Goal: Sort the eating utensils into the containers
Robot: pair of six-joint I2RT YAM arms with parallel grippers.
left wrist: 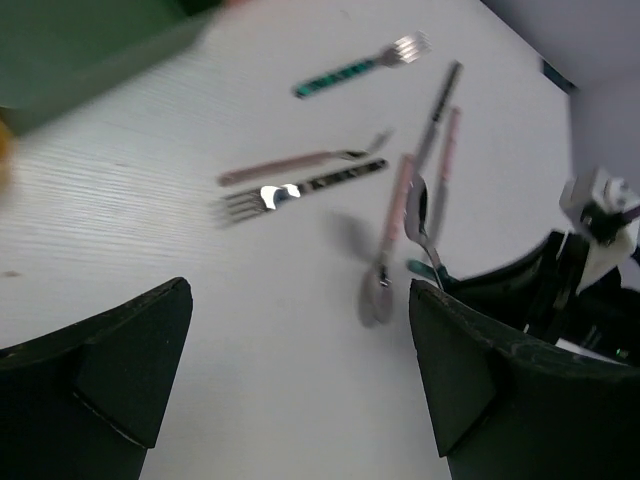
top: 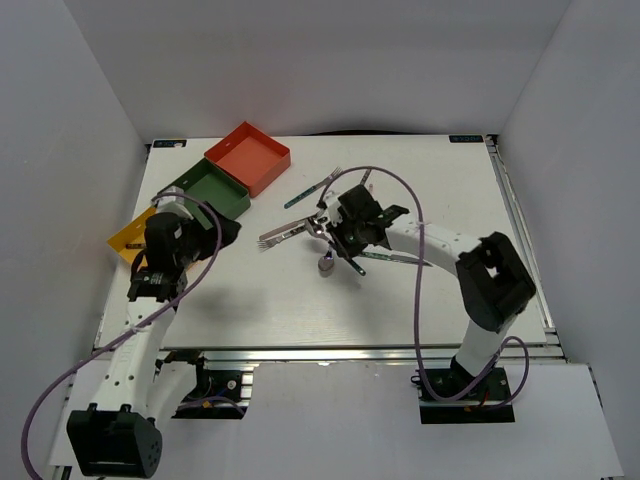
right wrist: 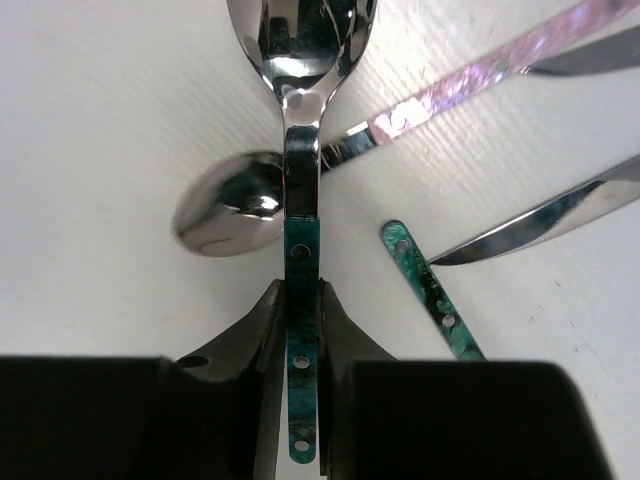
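Observation:
My right gripper (right wrist: pixel 302 292) is shut on the teal patterned handle of a spoon (right wrist: pixel 301 120), whose bowl points away above another spoon (right wrist: pixel 228 208) with a pinkish handle. A teal-handled knife (right wrist: pixel 432 292) lies just to the right. In the top view my right gripper (top: pixel 335 240) sits over the cluster of utensils at mid-table. My left gripper (left wrist: pixel 300 380) is open and empty, high over bare table, left of the cluster. Ahead of it lie a teal fork (left wrist: pixel 355 68), a dark-handled fork (left wrist: pixel 300 190) and a pink-handled spoon (left wrist: pixel 385 250).
The red-orange tray (top: pixel 248 157), the dark green tray (top: pixel 212 190) and the yellow-orange tray (top: pixel 130 236) stand in a diagonal row at the back left. My left arm partly covers the yellow one. White walls enclose the table.

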